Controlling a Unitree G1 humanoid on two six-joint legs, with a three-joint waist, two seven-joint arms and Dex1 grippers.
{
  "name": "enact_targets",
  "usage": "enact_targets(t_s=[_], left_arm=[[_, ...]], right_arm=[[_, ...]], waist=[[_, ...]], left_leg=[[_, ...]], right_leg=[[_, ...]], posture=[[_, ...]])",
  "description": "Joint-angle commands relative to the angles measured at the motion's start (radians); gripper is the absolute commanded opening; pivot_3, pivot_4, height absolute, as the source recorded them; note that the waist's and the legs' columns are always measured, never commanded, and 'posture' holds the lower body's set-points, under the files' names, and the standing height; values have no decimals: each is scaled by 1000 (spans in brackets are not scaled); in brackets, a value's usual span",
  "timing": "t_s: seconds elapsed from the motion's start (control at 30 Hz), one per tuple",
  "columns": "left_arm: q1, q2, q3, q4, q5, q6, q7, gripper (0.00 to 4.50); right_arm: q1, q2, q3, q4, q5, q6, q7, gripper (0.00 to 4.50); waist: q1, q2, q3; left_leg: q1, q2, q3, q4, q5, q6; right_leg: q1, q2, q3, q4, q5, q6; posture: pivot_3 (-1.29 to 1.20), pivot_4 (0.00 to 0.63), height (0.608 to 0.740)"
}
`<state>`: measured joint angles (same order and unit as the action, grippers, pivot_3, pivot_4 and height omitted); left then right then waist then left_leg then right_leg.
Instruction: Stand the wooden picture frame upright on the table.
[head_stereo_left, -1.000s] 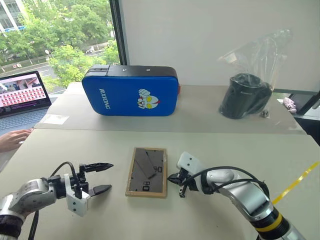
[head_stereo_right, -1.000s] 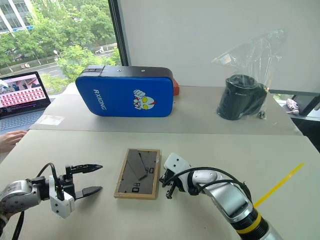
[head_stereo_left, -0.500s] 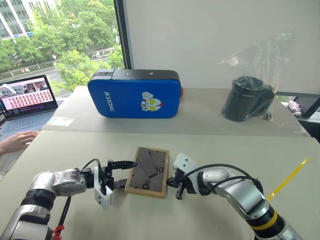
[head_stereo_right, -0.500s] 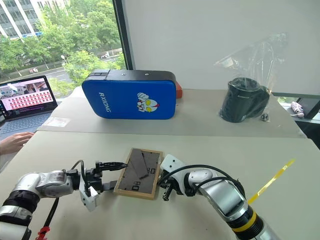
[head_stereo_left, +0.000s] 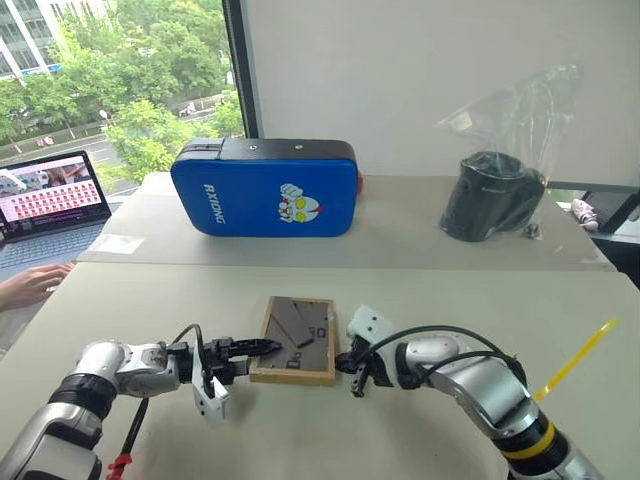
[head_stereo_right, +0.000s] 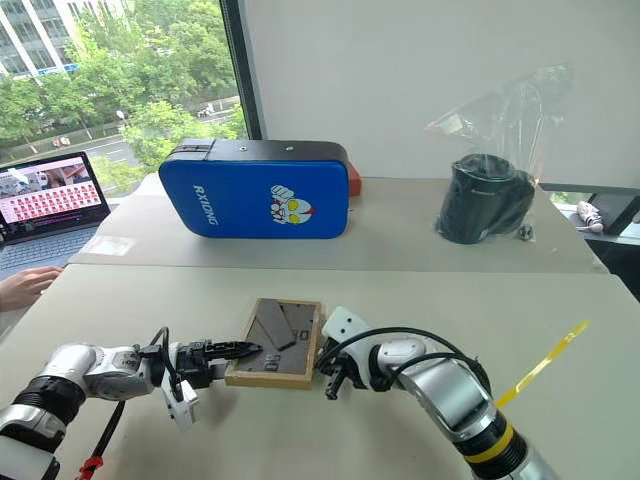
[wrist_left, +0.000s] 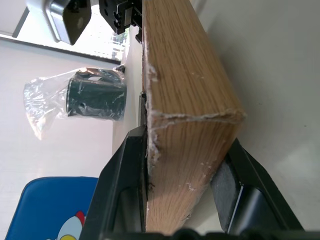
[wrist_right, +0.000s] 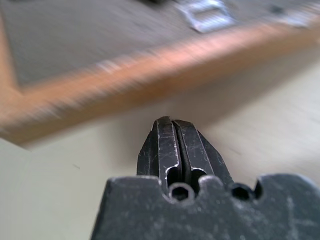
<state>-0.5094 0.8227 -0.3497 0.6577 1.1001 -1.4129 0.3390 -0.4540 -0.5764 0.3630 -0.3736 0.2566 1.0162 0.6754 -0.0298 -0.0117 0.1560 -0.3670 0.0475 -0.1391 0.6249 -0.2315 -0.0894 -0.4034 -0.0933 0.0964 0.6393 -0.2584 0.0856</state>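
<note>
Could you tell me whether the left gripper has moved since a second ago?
Yes. The left gripper has moved rightward across the table to the wooden picture frame, its fingers now straddling the frame's near left corner.

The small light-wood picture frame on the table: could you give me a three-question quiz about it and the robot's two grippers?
1. True or false: the small light-wood picture frame stands upright on the beige table.
2. Which gripper is clamped on the frame's edge?
A. left
B. right
C. neither
3. Fill in: the right gripper's fingers are ____.

Key:
1. False; it lies dark grey back up.
2. A; the left gripper has a finger on each face of the near corner.
3. Shut; the right gripper sits beside the frame, holding nothing.
</note>
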Motion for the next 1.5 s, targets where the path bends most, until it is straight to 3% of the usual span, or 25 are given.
enact_targets(t_s=[0.03,0.2,0.3,0.43,0.6,0.67,0.93,1.1,1.5], left_arm=[[45,26,-70,-5,56,36,-6,1184],[59,31,-92,-32,52,63,14,1184],[65,34,-104,-52,59,83,31,1184],[68,36,-117,-67,52,101,45,1184],[79,39,-125,-93,33,112,49,1184],[87,42,-122,-103,22,112,49,1184],[118,52,-122,-138,5,125,43,1184],[118,50,-124,-140,3,136,42,1184],[115,48,-134,-142,-10,135,36,1184]], right_arm=[[-109,-8,-60,77,0,-58,34,0],[-302,94,-63,254,34,-87,85,0],[-385,186,-44,344,73,-76,147,811],[-463,269,17,483,83,-53,225,2269],[-498,304,100,642,26,-111,280,3955],[-501,312,118,710,2,-139,298,4428],[-456,363,96,642,85,-63,409,4428],[-433,362,-74,482,265,83,425,4428],[-375,254,-65,438,210,32,326,4428]], waist=[[-2,0,0],[-13,0,1],[-11,0,1],[-7,0,1],[-8,1,2],[-10,2,1],[-15,3,0],[-14,4,1],[-13,4,2]], left_leg=[[0,0,0,0,0,0],[0,0,0,-1,0,0],[0,0,0,-1,0,0],[-1,0,0,-1,0,0],[0,0,0,-1,0,0],[0,0,0,-1,0,0],[1,0,-1,-3,0,1],[0,0,-1,-3,0,1],[-2,0,-1,-3,0,1]], right_leg=[[0,0,0,0,0,0],[-1,0,0,2,0,0],[-1,0,0,2,0,-1],[-2,0,0,2,0,-1],[-2,0,0,2,0,-1],[-2,0,0,3,0,-1],[-2,0,0,3,-1,-2],[-2,0,0,3,-1,-2],[-5,0,0,2,-1,-2]], posture=[[0,150,740],[0,150,740],[0,150,740],[0,150,740],[0,150,740],[0,150,740],[0,150,740],[0,150,740],[0,150,740]])
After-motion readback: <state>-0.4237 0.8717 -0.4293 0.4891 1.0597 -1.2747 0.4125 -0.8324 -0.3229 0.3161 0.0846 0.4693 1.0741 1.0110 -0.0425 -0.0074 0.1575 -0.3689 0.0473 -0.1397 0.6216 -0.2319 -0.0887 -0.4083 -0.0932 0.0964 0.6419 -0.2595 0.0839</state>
